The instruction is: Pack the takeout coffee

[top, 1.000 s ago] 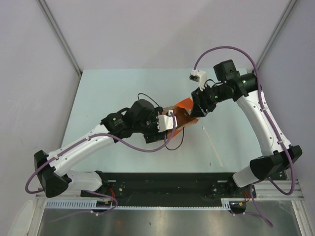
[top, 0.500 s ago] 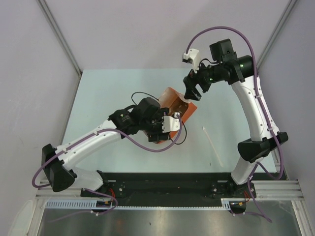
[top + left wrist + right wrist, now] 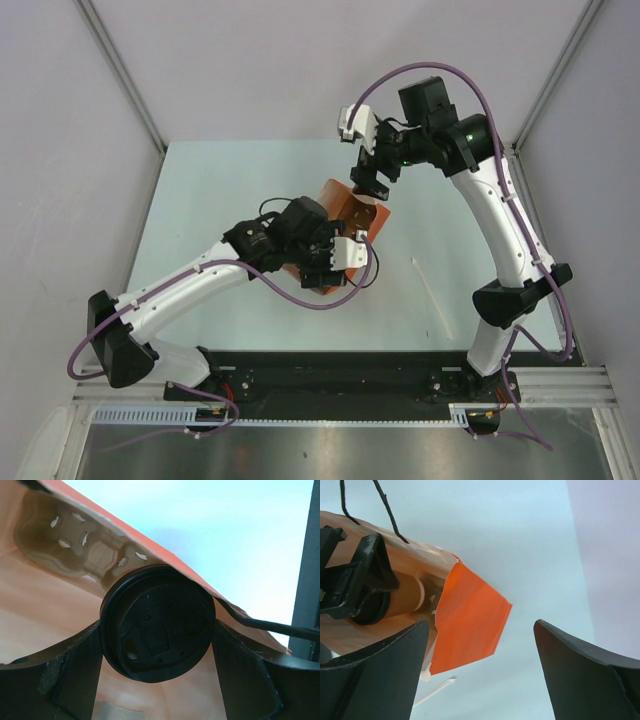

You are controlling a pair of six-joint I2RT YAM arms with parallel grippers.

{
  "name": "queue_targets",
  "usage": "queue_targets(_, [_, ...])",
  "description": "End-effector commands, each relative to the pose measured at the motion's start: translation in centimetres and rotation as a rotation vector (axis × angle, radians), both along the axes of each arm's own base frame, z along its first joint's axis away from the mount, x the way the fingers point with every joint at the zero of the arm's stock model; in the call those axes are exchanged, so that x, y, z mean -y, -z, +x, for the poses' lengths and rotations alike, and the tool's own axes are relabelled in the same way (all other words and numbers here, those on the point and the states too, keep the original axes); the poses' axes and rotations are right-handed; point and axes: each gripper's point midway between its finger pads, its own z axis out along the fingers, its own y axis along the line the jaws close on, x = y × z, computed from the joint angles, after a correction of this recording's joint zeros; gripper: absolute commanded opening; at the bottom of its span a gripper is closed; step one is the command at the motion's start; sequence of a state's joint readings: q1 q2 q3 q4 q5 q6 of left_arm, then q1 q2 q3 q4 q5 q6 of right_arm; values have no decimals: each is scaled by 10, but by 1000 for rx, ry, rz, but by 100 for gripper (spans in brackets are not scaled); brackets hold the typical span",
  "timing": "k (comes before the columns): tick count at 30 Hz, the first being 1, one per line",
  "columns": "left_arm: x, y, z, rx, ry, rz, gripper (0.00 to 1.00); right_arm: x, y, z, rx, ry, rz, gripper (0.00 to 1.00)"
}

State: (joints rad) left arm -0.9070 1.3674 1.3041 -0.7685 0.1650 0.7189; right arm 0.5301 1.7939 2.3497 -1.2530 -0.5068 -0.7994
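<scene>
Pale worktop (image 3: 200, 200) is carrying an orange bag (image 3: 470, 615) where the left gripper (image 3: 157, 630) is clamping the takeout coffee (image 3: 402, 600) roughly upright, lid toward the bag's mouth, while the right gripper (image 3: 480, 625) is gaping empty.

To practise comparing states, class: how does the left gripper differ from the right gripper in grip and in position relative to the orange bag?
The left gripper is closed on the takeout coffee; the right gripper is open and empty. The left gripper reaches inside the orange bag; the right gripper hangs outside it. Both are black and two-fingered.
</scene>
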Motion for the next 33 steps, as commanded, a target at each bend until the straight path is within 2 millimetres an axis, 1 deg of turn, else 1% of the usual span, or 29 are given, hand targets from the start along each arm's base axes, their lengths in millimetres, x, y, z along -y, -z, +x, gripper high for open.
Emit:
queue_targets(1, [10,-16,-2,20,52,-38,49,-28,-16,5,177,-147,5,90])
queue_targets(3, [10,-16,-3,14,54,-39,49,-34,-13,6,227,-192,-19,85])
queue_targets(4, [10,-15,-3,15,54,-36,49,-38,-9,7,233,-203,-29,80])
queue_targets(5, [10,-15,-3,14,55,-37,49,-41,-7,7,237,-215,-38,71])
queue_targets(7, [9,-15,-2,17,50,-32,49,-41,4,8,215,-229,-67,65])
queue_targets(8, [8,-14,-3,15,51,-31,49,-37,9,5,192,-230,-86,59])
queue_targets(9, [7,-14,-3,17,46,-27,49,-35,14,4,175,-233,-98,56])
queue_targets(10, [6,-14,-3,20,43,-28,49,-33,18,4,158,-231,-109,55])
queue_targets(11, [4,-13,-3,18,38,-27,49,-29,25,-2,123,-233,-129,53])
queue_targets(13, [1,-12,-6,10,29,-25,49,-23,32,-7,87,-235,-149,53])
queue_targets(14, [0,-11,-6,8,24,-25,49,-19,37,-14,50,-244,-162,51])
queue_targets(16, [-3,-9,-6,4,10,-20,49,-17,44,-21,11,-248,-175,47])
queue_targets(18, [-6,-9,-4,1,-3,-18,49,-14,55,-30,-44,-248,-196,46])
queue_targets(19, [-9,-9,-2,2,-13,-17,49,-12,60,-33,-68,-249,-205,39])
queue_targets(21, [-11,-9,-2,-2,-15,-12,49,-13,66,-32,-91,-231,-210,30])
queue_targets(22, [-13,-10,-2,1,-18,-12,49,-15,68,-27,-110,-201,-206,17])
queue_targets(23, [-15,-11,-1,3,-18,-10,49,-16,69,-24,-127,-179,-200,6])
queue_targets(24, [-17,-10,-1,3,-20,-4,49,-14,60,-19,-122,-148,-177,0])
queue_targets(26, [-21,-12,0,8,-26,1,49,-16,60,-18,-218,-95,-124,0])
queue_targets(27, [-22,-16,3,15,-34,-1,49,-10,57,-15,-262,-59,-95,0])
queue_targets(28, [-24,-19,5,17,-43,-5,49,-15,48,-22,-342,-26,-26,0])
queue_targets(29, [-28,-21,5,13,-51,-1,49,-15,46,-23,-391,-8,3,0])
queue_targets(30, [-30,-27,10,19,-68,-11,48,-15,43,-28,-447,11,32,0])
queue_targets(31, [-33,-30,11,16,-77,-13,48,-18,42,-35,-521,11,71,0])
queue_targets(32, [-36,-31,11,7,-85,-8,48,-20,39,-42,-616,58,107,0])
queue_targets(33, [-38,-37,15,11,-99,-18,48,-21,33,-45,-647,69,146,0])
